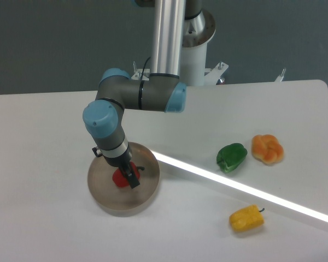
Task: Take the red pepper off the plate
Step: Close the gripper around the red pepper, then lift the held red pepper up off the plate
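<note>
A robot arm reached down over a plate holding a red pepper.

The end effector [130, 176] sat low against the red pepper [120, 178], which lay on the plate [106, 197] at the tabletop's [44, 229] left; whether its fingers gripped the pepper could not be told. A green pepper [231, 157], an orange pepper [267, 149] and a yellow pepper [246, 218] lay well apart on the right.

**What rests on my surface**

The white surface [54, 229] carries the beige plate [106, 199] directly beneath my hand [132, 180]. Well off to the far side of my hand from the plate's bare edge lie a green pepper [231, 157], an orange pepper [268, 149] just beside it, and a yellow pepper [246, 218] nearer the front edge.
</note>
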You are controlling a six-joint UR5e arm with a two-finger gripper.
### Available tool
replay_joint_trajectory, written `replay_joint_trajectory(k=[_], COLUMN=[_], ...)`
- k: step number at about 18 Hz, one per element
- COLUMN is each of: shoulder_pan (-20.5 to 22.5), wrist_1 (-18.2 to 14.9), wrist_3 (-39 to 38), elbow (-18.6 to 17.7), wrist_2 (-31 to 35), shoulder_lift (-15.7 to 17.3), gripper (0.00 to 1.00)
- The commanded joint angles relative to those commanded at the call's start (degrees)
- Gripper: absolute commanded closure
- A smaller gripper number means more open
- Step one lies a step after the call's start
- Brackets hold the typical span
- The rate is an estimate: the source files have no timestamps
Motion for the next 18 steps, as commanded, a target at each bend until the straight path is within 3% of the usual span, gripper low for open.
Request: replay_joint_trajectory(k=[2,8,18], shoulder_pan=[0.0,0.0,0.4], wrist_1=[0.0,0.0,-1.0], wrist_3=[0.0,0.1,3.2], elbow=[0.0,0.0,1.1], wrist_2=[0.0,-0.1,-0.1], shoulder_lift=[0.0,0.0,1.1], gripper=[0.01,0.32,0.37])
